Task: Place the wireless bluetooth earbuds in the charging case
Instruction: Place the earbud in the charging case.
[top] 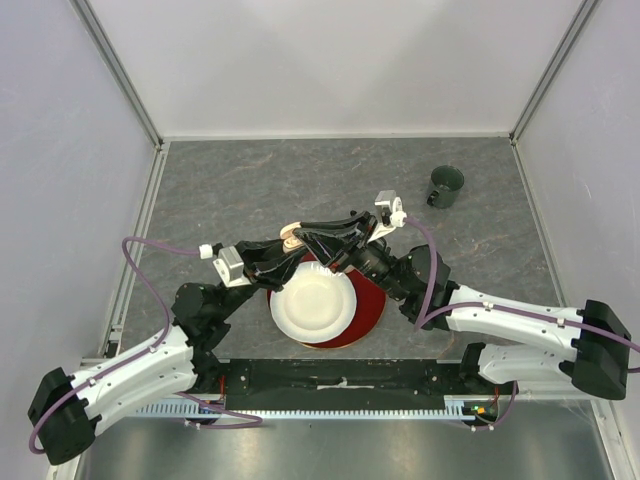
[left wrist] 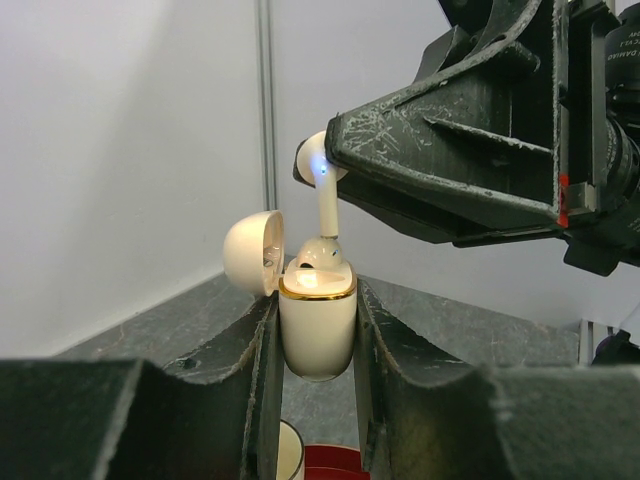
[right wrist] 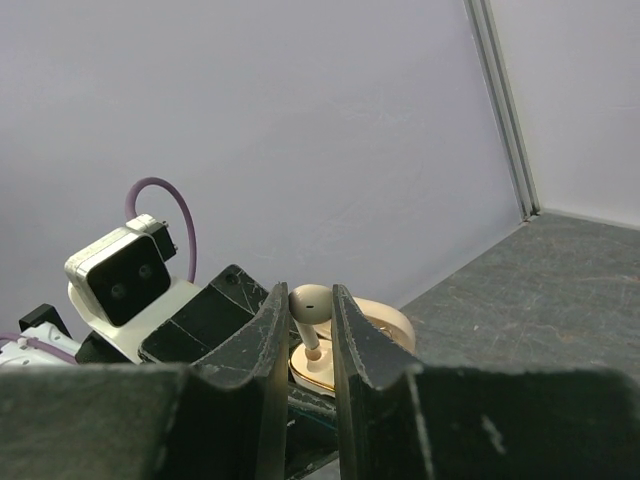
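The left gripper is closed on the charging case. Its two dark fingers press the cream body from both sides, and the case stands upright between them, with its gold rim just above the fingertips. The lid is open and stands to the left of the case, above the left finger, with its hollow side turned to the case. In the mouth of the case, between the fingers, there is a rounded white shape with a dark spot. I cannot tell if this is another earbud that already sits inside.

Directly above the case is the white earbud. Its stem points down and its lower end is at the mouth of the case. A small blue light shines on its head. The right gripper is closed on this earbud: the head is pinched between the two finger pads, and the stem hangs below them toward the case.

In the top view both grippers meet over the middle of the grey table. Under the fingers lies a white round dish, which sits on a red plate. Far to the right of the right fingers, well apart from them, a dark green mug stands on the table.
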You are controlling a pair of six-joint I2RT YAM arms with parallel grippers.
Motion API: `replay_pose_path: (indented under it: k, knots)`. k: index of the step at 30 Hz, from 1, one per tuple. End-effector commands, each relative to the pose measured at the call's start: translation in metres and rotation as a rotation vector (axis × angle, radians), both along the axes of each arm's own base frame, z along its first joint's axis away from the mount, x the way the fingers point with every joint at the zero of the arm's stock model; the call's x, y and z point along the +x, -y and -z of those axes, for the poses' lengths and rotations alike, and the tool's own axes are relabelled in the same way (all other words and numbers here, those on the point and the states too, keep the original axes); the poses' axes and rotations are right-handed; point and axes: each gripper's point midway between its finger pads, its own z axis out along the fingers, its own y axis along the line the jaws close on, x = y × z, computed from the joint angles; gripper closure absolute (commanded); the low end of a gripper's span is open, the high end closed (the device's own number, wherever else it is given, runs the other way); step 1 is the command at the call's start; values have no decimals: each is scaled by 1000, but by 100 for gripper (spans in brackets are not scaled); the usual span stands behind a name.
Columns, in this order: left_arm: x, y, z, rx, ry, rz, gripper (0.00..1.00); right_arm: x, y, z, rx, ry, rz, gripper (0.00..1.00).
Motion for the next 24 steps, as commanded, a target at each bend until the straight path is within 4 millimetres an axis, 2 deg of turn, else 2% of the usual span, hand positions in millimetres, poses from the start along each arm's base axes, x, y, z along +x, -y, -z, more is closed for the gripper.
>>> replay_pose_path:
  k: [1, 24]
  knots:
    - [-9, -5, -19, -70, 44, 25, 98, 1, 3, -24, 66, 15, 15, 100]
    - [-7, -3, -19, -68, 53, 22, 98, -3, -10, -12, 47, -15, -32, 100]
